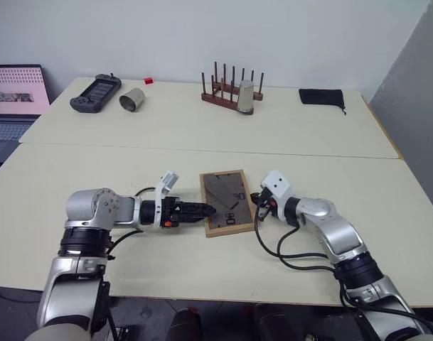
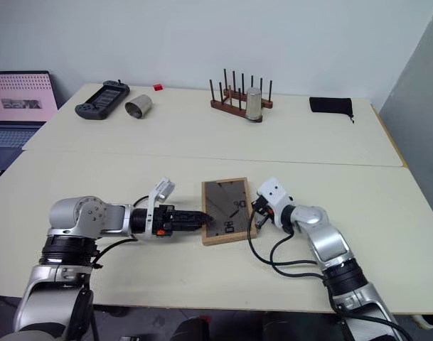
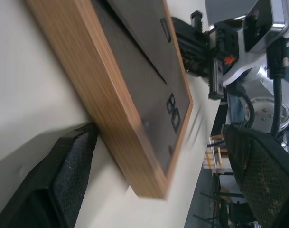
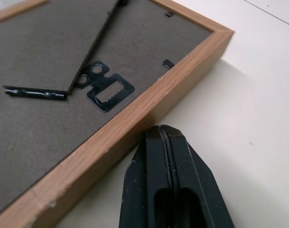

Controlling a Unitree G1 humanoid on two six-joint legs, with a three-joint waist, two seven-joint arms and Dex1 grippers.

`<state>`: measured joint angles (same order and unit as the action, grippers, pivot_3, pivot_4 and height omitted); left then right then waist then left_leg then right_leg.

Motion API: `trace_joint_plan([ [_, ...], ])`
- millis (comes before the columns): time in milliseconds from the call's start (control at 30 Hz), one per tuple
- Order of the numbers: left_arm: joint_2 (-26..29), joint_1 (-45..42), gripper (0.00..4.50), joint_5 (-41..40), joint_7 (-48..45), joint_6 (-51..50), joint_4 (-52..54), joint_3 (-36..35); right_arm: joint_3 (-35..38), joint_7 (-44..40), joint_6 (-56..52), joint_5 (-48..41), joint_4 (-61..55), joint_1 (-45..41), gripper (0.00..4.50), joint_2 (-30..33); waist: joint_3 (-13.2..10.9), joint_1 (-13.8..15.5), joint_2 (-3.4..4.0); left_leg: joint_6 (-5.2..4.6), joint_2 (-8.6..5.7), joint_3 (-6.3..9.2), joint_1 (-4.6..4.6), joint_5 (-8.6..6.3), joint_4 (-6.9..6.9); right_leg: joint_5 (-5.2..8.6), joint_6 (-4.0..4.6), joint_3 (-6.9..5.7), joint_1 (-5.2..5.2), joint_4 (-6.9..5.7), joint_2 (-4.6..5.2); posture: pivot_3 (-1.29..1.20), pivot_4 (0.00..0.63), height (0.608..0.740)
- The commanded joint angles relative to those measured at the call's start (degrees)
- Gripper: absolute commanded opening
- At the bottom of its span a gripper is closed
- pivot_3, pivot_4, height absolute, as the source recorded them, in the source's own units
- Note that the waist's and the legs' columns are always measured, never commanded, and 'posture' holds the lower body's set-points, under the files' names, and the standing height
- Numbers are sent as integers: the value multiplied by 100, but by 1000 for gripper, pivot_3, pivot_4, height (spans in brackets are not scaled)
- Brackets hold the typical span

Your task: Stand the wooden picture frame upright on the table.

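wooden picture frame (image 1: 227,202) lies back-up, flat on the tabletop (image 1: 202,131) between both arms. left pincer (image 1: 202,210) spread wide at its left edge; right pincer (image 4: 168,161) pressed shut against the right edge. risk: frame skids instead of lifting, or tips over without its stand unfolded.

A plain white wall (image 1: 287,35) runs behind; a grey panel (image 1: 415,106) stands at 3 o'clock, a laptop (image 1: 13,99) at 9 o'clock.
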<state>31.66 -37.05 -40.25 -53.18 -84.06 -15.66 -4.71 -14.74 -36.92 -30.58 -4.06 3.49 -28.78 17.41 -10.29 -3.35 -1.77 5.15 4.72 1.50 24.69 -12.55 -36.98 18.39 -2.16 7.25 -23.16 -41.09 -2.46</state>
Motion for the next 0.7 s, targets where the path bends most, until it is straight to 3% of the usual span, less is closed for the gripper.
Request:
trace_joint_plan([
  [33, -230, 99, 4461, -68, 164, 83, 69, -45, 64, 70, -165, -169, -426, -110, 0, -210, 0, 9, 0, 0, -1, -1, 0, 0, 0, 0, 0, 0, 0, 0, 1, 0, 150, 740],
  [200, -304, 184, 4461, -181, 196, 117, 284, -171, 186, 182, -454, -295, -601, -26, 0, -384, 1, 26, -1, 1, -8, -2, 0, 0, 0, 0, 0, -3, 4, 2, 12, 0, 150, 740],
  [700, 29, 280, 1715, -580, -62, 84, 815, -261, 342, 338, -550, -283, -545, 4, 0, -331, 0, 9, 0, 0, -7, -2, 1, 0, 3, 0, 0, -7, 0, 3, 12, 0, 150, 740],
])
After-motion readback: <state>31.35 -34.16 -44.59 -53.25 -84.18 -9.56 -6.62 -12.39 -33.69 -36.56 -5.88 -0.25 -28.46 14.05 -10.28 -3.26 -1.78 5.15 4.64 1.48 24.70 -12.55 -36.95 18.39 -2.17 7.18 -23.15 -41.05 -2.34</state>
